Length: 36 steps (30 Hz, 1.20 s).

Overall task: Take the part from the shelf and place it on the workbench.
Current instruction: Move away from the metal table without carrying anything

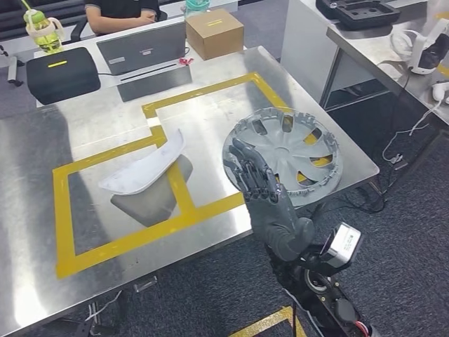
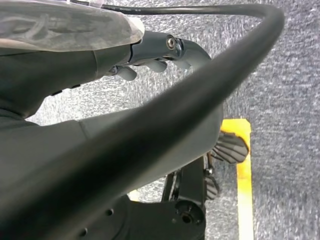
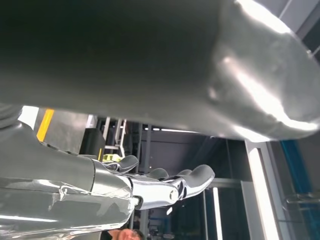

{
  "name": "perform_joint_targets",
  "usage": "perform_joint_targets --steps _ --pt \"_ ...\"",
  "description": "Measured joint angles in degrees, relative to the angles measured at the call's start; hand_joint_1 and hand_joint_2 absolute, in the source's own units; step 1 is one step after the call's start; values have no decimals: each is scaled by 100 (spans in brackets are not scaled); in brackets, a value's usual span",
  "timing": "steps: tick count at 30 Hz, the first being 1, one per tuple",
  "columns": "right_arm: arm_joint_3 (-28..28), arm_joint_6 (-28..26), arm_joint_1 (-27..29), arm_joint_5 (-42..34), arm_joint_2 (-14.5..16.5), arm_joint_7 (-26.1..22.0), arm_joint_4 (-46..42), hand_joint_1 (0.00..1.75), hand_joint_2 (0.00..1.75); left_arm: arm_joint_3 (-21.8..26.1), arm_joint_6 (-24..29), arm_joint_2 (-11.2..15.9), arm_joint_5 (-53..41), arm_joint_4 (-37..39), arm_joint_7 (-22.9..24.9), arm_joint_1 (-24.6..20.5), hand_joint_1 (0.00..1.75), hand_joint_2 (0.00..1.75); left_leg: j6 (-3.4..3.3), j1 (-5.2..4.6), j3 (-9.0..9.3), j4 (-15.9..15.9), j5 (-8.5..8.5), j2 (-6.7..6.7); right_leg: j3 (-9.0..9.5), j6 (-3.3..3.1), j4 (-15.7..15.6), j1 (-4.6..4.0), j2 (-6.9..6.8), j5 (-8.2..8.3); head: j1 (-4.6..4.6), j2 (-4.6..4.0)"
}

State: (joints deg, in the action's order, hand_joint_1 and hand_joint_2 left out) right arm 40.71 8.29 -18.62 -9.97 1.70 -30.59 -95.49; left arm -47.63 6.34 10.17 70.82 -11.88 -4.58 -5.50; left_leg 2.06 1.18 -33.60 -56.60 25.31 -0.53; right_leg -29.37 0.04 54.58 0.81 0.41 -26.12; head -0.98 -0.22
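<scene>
A silver hubcap [image 1: 297, 144] lies flat on the steel workbench [image 1: 95, 126], near its right front corner, partly over a yellow-taped square. My right hand [image 1: 264, 193] reaches up from below the table edge. Its dark fingers are stretched out and apart over the hubcap's near left rim, and they hold nothing. In the right wrist view the right hand [image 3: 151, 187] shows straight fingers with empty air around them. A white curved part [image 1: 143, 168] rests on the tape line at mid-table. My left hand [image 2: 143, 55] hangs over the carpet with nothing in it.
At the table's far side sit a cardboard box [image 1: 215, 31], a laptop [image 1: 142, 48], a black case [image 1: 62, 74] and a seated person [image 1: 119, 12]. Another bench [image 1: 381, 49] stands to the right, with cables [image 1: 402, 147] on the floor. Yellow floor tape [image 2: 244, 185] lies near my feet.
</scene>
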Motion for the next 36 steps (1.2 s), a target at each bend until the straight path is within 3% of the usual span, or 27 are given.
perform_joint_targets --steps 3,4,5,6,7,9,10,11,14,16,18,19,20,21,22,23,25,27,29,30,32,34,35,36 --pt "0 18 10 -16 -1 3 5 0 0 -1 0 -8 4 -1 0 -11 0 0 52 9 -417 -1070 702 11 -146 -105 -21 -14 -3 115 133 0" --pt "1 26 17 -19 -2 3 10 0 0 -1 1 -10 6 -1 2 -12 0 0 62 11 -518 -1387 842 12 -201 -113 -19 -25 -2 153 170 0" --pt "1 37 24 -21 -2 1 17 0 0 -1 1 -14 8 0 4 -12 0 0 63 10 -526 -1519 867 13 -252 -114 -18 -35 3 192 195 0" --pt "1 44 29 -21 -2 -2 23 0 0 0 3 -17 9 -1 7 -13 0 0 55 9 -411 -1412 779 14 -297 -109 -17 -41 10 229 218 0" --pt "1 50 31 -21 -2 -6 29 0 0 -1 8 -19 10 -1 8 -15 0 0 37 7 -180 -1081 618 16 -337 -99 -16 -45 20 265 240 0" --pt "0 56 29 -22 -2 -21 33 0 0 1 21 -20 11 -1 8 -29 0 0 -16 -9 404 -174 349 37 -394 -61 -12 -53 34 334 280 0" --pt "0 57 28 -22 -2 -27 34 0 0 1 28 -20 11 -1 8 -37 0 0 -44 -27 591 140 280 50 -406 -33 -15 -55 36 367 284 0" --pt "1 57 27 -22 -2 -32 35 0 0 1 33 -20 12 -1 9 -47 0 0 -68 -47 680 311 261 62 -415 0 -17 -55 36 400 290 0" --pt "7 58 30 -23 -6 -37 38 0 0 1 37 -23 14 -1 16 -59 0 0 -166 -54 620 388 171 47 -455 108 -1 -48 35 434 274 0" --pt "8 58 33 -23 -12 -38 40 0 0 1 37 -26 15 -1 24 -56 0 0 -255 -32 530 422 66 5 -606 157 348 -43 25 71 217 0" --pt "9 58 42 -23 -20 -38 44 0 0 1 37 -27 15 0 27 -53 0 0 -300 -45 406 417 -31 -21 -841 188 1109 -29 9 -517 147 0" --pt "10 58 51 -23 -26 -38 48 0 0 1 37 -27 15 0 27 -52 0 0 -302 -53 336 413 -82 -26 -920 200 1486 -28 8 -708 117 0" --pt "10 58 59 -23 -33 -38 51 0 0 1 37 -27 15 1 27 -51 0 0 -301 -61 266 408 -132 -29 -910 206 1714 -28 7 -773 90 0" --pt "11 58 65 -23 -38 -38 54 0 0 1 37 -27 15 0 27 -50 0 0 -296 -66 201 401 -178 -30 -796 204 1723 -29 7 -712 69 0" --pt "12 59 66 -23 -42 -38 56 0 0 1 37 -28 16 0 28 -49 0 0 -285 -70 138 390 -222 -30 -574 196 1518 -30 6 -574 46 0" --pt "13 62 62 -25 -43 -39 57 0 0 1 37 -31 16 -1 30 -49 0 0 -271 -72 91 375 -256 -30 -261 175 1109 -34 2 -414 26 0" --pt "16 79 46 -30 -44 -42 57 0 0 1 37 -40 17 -1 39 -49 0 0 -224 -87 26 340 -316 -29 342 126 217 -59 -9 -288 -15 0" --pt "18 99 33 -34 -44 -46 57 0 0 1 37 -46 19 -1 48 -48 0 0 -159 -92 -11 325 -397 -33 576 91 -193 -87 -14 -321 -27 0" --pt "19 108 28 -38 -44 -48 58 0 0 0 38 -43 20 0 51 -44 0 0 -86 -88 -44 306 -444 -31 511 32 -240 -73 -23 -260 -12 0" --pt "20 110 22 -38 -44 -48 60 0 0 1 38 -42 20 1 52 -44 0 0 -53 -82 -95 216 -344 -19 456 -17 -251 -60 -32 -211 -1 0" --pt "21 111 11 -39 -44 -48 63 0 0 1 39 -43 20 1 53 -44 0 0 9 -56 -301 -281 140 7 326 -105 -271 -40 -57 -98 60 0" --pt "21 114 13 -54 -44 -48 74 0 0 1 39 -47 20 0 54 -45 0 0 74 -30 -556 -1076 650 15 193 -137 -264 -49 -60 22 132 0" --pt "22 115 17 -65 -44 -48 84 0 0 1 39 -48 20 0 53 -45 0 0 100 -16 -605 -1359 717 15 123 -131 -255 -51 -57 84 158 0" --pt "22 117 22 -77 -44 -49 94 0 0 1 39 -50 20 0 52 -45 0 0 121 -2 -568 -1472 653 16 51 -120 -239 -52 -53 140 183 0"
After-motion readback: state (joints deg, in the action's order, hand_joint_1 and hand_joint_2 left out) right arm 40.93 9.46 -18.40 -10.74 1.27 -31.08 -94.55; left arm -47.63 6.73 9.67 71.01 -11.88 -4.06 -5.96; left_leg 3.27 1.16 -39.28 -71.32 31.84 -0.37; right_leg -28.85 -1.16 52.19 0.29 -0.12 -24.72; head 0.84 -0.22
